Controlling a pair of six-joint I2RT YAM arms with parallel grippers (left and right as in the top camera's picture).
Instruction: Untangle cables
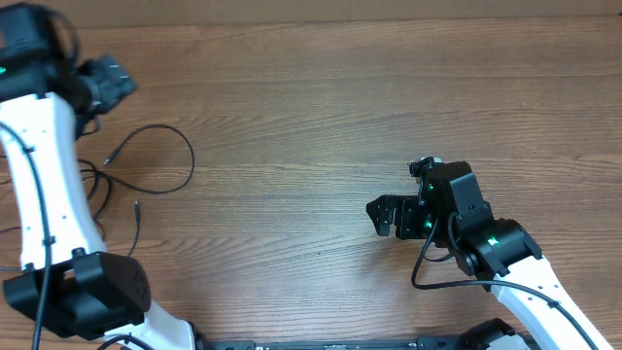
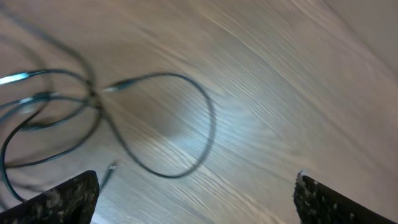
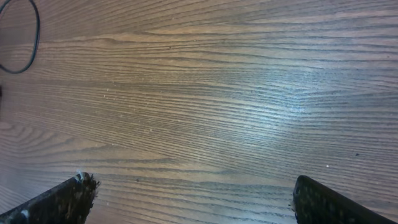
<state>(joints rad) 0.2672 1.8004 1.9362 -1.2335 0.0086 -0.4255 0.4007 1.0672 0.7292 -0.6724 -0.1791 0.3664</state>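
Note:
The cables (image 1: 190, 160) are thin black cords in loose loops at the table's left side, partly hidden behind my left arm. One plug tip (image 1: 109, 158) lies inside the big loop, and another cord end (image 1: 136, 206) lies below it. My left gripper (image 1: 109, 83) is up above the loops, open and empty. In the left wrist view the loops (image 2: 211, 118) cross below the open jaws (image 2: 196, 199), blurred, with a plug tip (image 2: 111, 167) near the left finger. My right gripper (image 1: 384, 216) is open and empty at mid-table, far from the cables. Its wrist view shows the open jaws (image 3: 196, 199) and an arc of cable (image 3: 37, 31) at the top left.
The wooden table (image 1: 369, 97) fills all views. The left arm's white link (image 1: 49, 175) crosses over part of the cables. The right arm's own thicker black wire (image 1: 423, 277) loops beside its wrist.

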